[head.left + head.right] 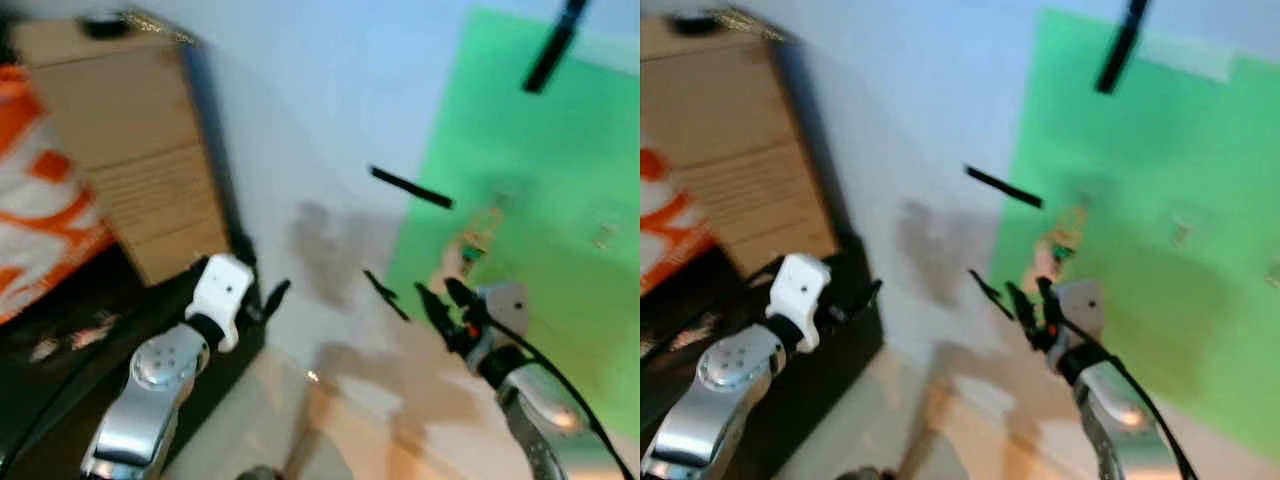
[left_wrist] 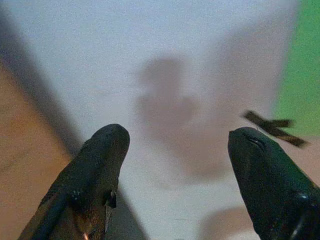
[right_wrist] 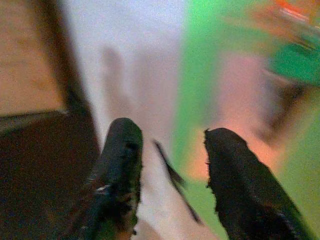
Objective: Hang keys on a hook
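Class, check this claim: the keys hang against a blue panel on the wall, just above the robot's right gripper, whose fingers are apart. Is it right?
One detail is wrong: the panel is green, not blue, as the left eye view shows. The keys do hang against it, just above the right gripper, whose fingers are apart in the right wrist view.

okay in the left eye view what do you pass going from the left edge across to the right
Orange and white cloth → cardboard box → left gripper → white wall → right gripper → keys on the green panel.
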You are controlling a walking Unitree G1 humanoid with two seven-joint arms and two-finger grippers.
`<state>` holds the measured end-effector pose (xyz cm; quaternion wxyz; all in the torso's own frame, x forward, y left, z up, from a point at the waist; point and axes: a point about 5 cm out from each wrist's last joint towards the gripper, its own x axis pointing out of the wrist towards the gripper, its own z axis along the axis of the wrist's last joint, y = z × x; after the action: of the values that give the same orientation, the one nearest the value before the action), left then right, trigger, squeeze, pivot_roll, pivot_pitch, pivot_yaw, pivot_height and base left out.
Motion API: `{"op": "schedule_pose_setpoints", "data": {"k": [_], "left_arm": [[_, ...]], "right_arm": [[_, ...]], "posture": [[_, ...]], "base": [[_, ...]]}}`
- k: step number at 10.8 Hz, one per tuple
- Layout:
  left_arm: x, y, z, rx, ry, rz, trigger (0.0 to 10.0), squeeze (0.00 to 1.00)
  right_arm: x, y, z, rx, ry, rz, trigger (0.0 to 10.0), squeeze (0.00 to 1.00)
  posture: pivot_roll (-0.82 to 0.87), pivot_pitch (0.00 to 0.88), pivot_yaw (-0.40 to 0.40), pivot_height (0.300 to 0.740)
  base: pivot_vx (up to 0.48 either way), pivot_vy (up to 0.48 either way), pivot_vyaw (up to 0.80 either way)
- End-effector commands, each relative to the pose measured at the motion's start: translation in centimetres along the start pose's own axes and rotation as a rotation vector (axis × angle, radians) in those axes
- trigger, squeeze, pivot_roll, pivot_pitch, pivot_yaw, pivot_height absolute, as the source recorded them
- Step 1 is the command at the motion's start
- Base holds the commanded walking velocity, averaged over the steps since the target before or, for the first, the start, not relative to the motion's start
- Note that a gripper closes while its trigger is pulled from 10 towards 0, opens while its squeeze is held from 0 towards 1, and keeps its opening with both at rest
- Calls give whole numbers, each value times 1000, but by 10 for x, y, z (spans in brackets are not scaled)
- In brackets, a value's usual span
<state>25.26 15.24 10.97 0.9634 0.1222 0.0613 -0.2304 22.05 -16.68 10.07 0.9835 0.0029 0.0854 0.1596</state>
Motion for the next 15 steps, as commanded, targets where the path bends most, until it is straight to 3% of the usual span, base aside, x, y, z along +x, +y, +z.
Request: {"op": "schedule_pose_setpoints", "data": {"k": [1, 7, 9, 15], "left_arm": [[1, -4, 2, 5, -15, 6, 10000, 0], [7, -4, 0, 14, -19, 24, 10000, 0], [6, -2, 2, 20, -26, 40, 10000, 0], [7, 3, 5, -3, -65, 124, 10000, 0]], "right_arm": [[-1, -2, -3, 16, 5, 11, 10000, 1000], [-2, -2, -7, 23, -4, -11, 10000, 1000], [-1, -12, -5, 37, -35, -107, 10000, 1000], [4, -19, -1, -62, -71, -160, 10000, 1000]], "posture": [[-105, 0, 7, 740], [-117, 0, 31, 740], [-106, 0, 24, 740], [-107, 0, 11, 740]], "base": [[0, 0, 800], [0, 0, 800], [0, 0, 800], [0, 0, 667]]}}
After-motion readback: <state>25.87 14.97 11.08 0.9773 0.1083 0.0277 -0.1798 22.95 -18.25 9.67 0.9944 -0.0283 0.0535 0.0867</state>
